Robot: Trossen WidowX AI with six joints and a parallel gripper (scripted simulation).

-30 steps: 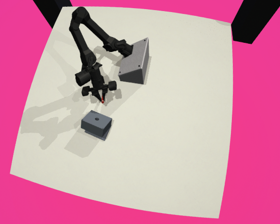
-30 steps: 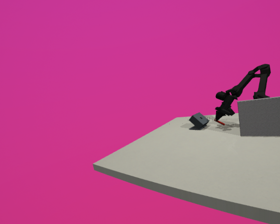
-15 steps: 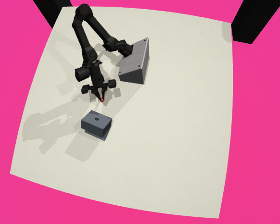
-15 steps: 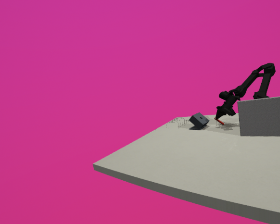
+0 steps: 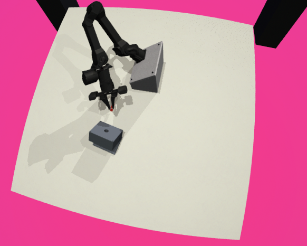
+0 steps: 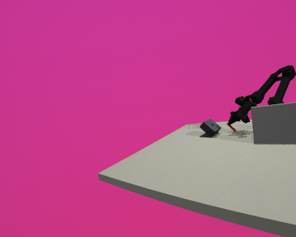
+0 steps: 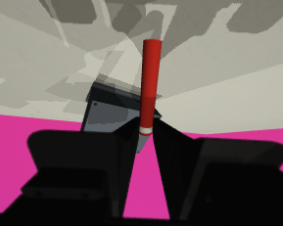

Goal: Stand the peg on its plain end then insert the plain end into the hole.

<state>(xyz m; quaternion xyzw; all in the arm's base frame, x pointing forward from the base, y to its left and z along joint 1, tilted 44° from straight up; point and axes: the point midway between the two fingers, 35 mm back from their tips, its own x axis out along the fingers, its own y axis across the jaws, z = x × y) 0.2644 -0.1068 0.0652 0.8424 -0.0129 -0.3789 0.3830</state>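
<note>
My gripper (image 5: 111, 107) (image 6: 229, 123) (image 7: 146, 121) is shut on the red peg (image 5: 111, 109) (image 6: 231, 126) (image 7: 151, 79) near its white-banded end. The peg is tilted; its plain end points down and back toward the robot's base side. In the exterior view that lower end is close to the table; whether it touches I cannot tell. The sloped panel (image 5: 98, 129) (image 6: 207, 125) (image 7: 110, 116) is a blue-grey block, tilted on its base, just beyond the gripper. Its one hole (image 5: 106, 131) (image 6: 212, 125) shows in the top and exterior views and is hidden in the wrist view.
A large grey wedge-shaped box (image 5: 148, 63) (image 6: 275, 124) stands beside the arm's base, to the right of the gripper in the top view. The pale table (image 5: 188, 145) (image 6: 194, 165) carries the arm's shadows. Dark posts (image 5: 276, 26) stand beyond the table's back corners.
</note>
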